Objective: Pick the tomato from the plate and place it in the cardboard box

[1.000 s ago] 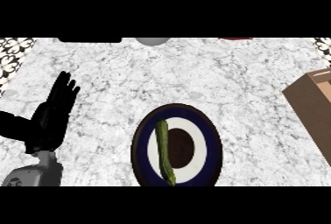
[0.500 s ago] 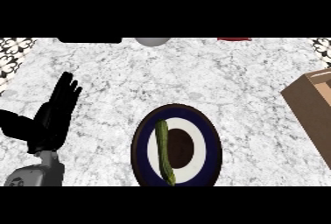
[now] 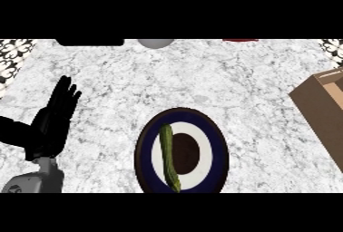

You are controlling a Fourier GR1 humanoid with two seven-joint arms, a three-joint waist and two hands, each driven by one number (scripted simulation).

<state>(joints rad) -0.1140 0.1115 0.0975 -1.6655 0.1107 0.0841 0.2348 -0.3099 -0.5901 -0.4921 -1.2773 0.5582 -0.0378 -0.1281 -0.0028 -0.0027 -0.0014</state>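
A dark blue plate point(image 3: 216, 145) with a white ring and a brown centre lies on the marble counter near the view's lower edge. On its left part lies a long green vegetable point(image 3: 169, 156), thin and slightly bent; no tomato shows on the plate. The cardboard box point(image 3: 324, 113) stands at the right edge, partly cut off. My left hand point(image 3: 52, 121) rests open at the left, fingers straight and pointing up, well apart from the plate. My right hand does not show.
Along the far edge of the counter sit a black object point(image 3: 90, 41), a grey round object point(image 3: 156, 43) and a red object point(image 3: 240, 40), each cut off by the top. Patterned tiles point(image 3: 13, 56) border the counter at left.
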